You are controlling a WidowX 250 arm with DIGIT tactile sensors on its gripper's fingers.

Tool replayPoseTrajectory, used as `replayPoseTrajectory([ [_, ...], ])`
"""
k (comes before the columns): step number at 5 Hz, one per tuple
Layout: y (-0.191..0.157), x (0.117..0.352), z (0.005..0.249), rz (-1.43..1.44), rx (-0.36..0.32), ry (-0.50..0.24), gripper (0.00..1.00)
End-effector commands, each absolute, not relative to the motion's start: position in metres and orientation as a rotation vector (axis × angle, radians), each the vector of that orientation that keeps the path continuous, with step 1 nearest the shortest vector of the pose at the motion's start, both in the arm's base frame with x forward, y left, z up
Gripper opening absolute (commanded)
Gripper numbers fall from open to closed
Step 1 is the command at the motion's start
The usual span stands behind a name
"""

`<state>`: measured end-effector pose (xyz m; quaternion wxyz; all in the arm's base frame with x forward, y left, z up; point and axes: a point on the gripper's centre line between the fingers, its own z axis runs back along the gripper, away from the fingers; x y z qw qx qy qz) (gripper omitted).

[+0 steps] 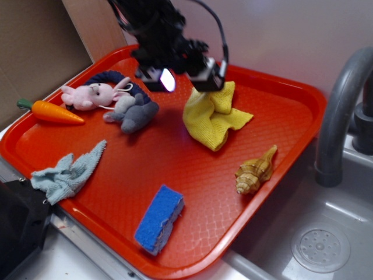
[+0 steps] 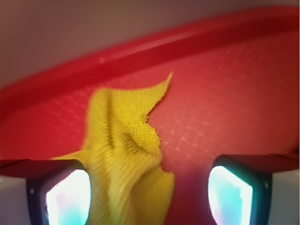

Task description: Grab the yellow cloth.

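Your tray (image 1: 280, 116) is red and carries everything; the cloth (image 1: 213, 119) lies crumpled toward its far right, not lifted. The gripper (image 1: 183, 79) hangs just above the cloth's far-left edge, jaws spread and holding nothing; the wrist view shows the cloth (image 2: 129, 154) rising between the two fingers (image 2: 65, 194), closer to the left one. Approach looks complete; descent, closing and lifting remain.

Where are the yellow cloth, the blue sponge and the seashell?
yellow cloth (image 1: 211, 121): exterior view, middle of its folds.
blue sponge (image 1: 159, 219): exterior view, centre of its top face.
seashell (image 1: 253, 173): exterior view, its wide body.
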<state>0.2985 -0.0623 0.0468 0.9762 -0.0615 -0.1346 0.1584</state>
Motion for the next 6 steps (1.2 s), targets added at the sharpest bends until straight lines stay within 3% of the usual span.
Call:
replayPoseTrajectory([
  [1, -0.093, 0.312, 0.054, 0.13, -0.233, -0.266, 1.0],
  [2, -0.093, 0.311, 0.056, 0.137, -0.205, -0.188, 0.0],
  [3, -0.095, 0.315, 0.051, 0.15, -0.166, -0.141, 0.0],
  [5, -0.092, 0.313, 0.061, 0.142, -0.087, -0.127, 0.0],
  [6, -0.085, 0.314, 0.077, 0.103, 0.106, -0.075, 0.0],
])
